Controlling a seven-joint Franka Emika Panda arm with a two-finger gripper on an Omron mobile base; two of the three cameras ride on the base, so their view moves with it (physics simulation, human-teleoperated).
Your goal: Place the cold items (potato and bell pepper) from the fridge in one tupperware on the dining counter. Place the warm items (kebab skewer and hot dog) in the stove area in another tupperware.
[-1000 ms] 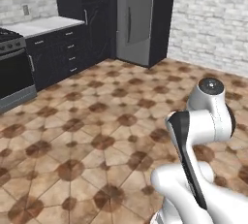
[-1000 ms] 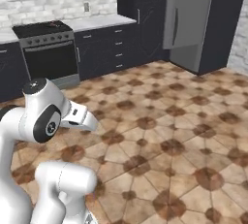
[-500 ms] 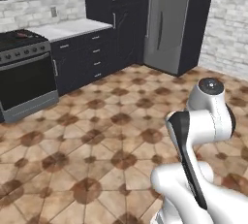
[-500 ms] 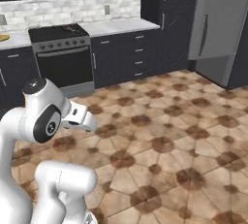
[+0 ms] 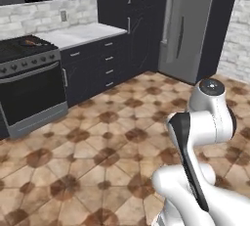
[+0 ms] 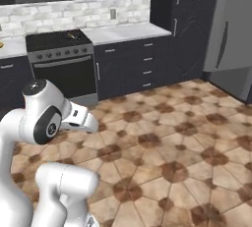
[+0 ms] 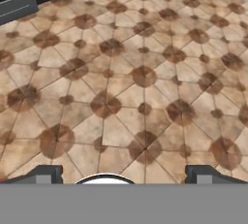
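My gripper (image 7: 127, 177) hangs open over bare tiled floor, its two dark fingertips (image 7: 46, 174) far apart with nothing between them. The grey steel fridge (image 5: 190, 29) stands at the back right with its door shut, also seen at the right edge as the fridge (image 6: 231, 29). The potato and bell pepper are hidden. A black stove (image 5: 27, 68) stands at the left, and the same stove (image 6: 59, 54) at the back left. A small brownish thing (image 5: 31, 40) lies on its burners, too small to identify. Tupperware and dining counter are out of view.
Dark cabinets with drawers (image 5: 105, 63) and a white countertop (image 5: 80, 33) run between stove and fridge. Brown patterned floor tiles (image 7: 140, 77) spread wide ahead. A pale brick wall (image 5: 237, 39) closes the far right.
The whole picture has slid to the right, so the base has turned left. The stove has come fully into view and the fridge sits nearer the right. The gripper stays open.
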